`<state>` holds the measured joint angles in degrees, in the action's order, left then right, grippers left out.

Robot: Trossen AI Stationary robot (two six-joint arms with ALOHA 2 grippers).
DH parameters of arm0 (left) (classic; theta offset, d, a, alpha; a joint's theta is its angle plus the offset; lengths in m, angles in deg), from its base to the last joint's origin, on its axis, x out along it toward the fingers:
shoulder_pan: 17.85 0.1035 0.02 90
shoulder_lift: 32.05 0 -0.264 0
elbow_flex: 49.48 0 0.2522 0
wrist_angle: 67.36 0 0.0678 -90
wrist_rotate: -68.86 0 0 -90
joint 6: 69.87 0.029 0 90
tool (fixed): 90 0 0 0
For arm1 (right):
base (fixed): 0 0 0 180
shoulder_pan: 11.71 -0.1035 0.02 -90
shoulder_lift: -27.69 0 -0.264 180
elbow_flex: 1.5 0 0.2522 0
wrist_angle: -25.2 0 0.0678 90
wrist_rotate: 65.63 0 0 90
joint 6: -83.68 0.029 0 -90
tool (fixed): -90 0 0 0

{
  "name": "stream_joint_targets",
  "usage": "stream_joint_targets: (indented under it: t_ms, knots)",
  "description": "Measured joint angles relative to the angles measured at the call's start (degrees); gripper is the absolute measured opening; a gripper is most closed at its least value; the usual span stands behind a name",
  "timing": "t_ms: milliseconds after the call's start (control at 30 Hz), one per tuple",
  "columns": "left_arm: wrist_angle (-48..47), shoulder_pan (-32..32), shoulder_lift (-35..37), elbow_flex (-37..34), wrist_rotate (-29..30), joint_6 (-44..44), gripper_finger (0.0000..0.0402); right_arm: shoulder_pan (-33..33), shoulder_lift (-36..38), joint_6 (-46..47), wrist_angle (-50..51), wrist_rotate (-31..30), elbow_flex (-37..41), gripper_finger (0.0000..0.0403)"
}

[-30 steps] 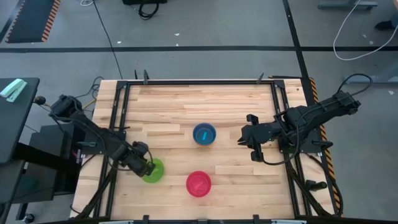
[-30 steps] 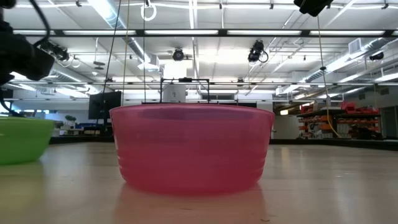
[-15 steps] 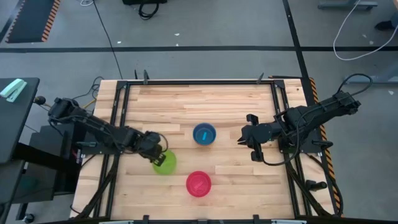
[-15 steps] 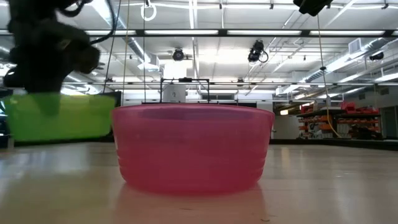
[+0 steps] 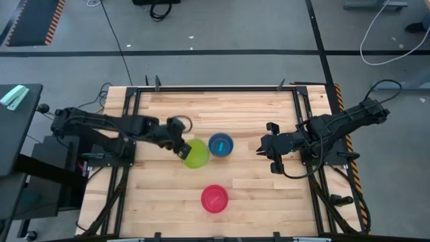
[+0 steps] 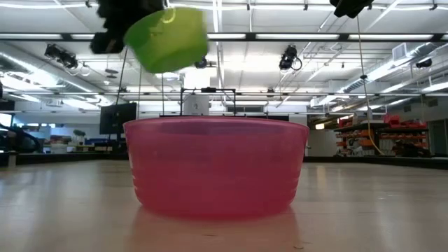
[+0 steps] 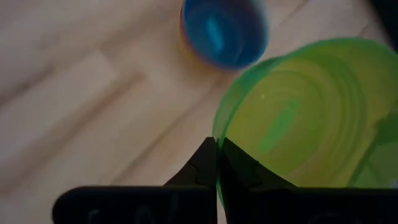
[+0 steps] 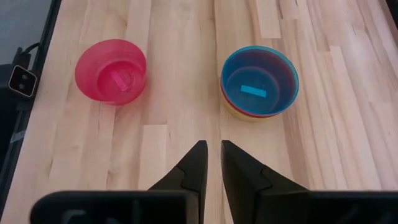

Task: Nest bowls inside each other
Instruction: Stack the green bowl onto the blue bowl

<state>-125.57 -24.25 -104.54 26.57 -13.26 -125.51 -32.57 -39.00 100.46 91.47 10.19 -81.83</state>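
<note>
High view: green bowl carried beside the blue stack

Left gripper (image 5: pixel 180 146) is pinched on the rim of the green bowl (image 5: pixel 196 154), holding it tilted above the table (image 5: pixel 255 107), just left of the blue bowl (image 5: pixel 220 144). Nearer sits the pink bowl (image 5: pixel 214 198). Right gripper (image 8: pixel 211 163) waits at right, fingers slightly apart and empty.

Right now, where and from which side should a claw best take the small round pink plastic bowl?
Grip the pink plastic bowl by its thin rim, coming from above: it stands upright and open, alone on the wooden table, so one finger can go inside the wall, one outside.
</note>
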Motion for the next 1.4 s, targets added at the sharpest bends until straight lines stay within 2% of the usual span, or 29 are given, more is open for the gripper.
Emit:
stream_joint_targets:
  t_ms: [200,433,800,1067,1400]
  knots:
    - [0.38,4.14,-0.89,6.07,1.55,5.43,0.0008,-0.01,0.0,-0.34,0.0,-0.35,0.0,0.0055]
    - [1.41,7.59,-6.48,10.03,1.11,9.69,0.0008,-0.02,0.0,-0.46,0.0,-1.06,0.0,0.0055]
    - [1.21,12.31,-20.83,18.07,-6.03,17.57,0.0008,0.0,0.0,-0.89,0.02,-1.06,0.0,0.0055]
    - [-0.22,16.03,-29.75,23.9,-8.23,20.37,0.0008,-0.02,0.0,-0.24,0.07,-1.04,0.0,0.0055]
    - [-3.76,18.3,-37.0,24.8,-11.09,20.99,0.0008,-0.04,0.0,-0.22,0.16,-1.04,0.02,0.0055]
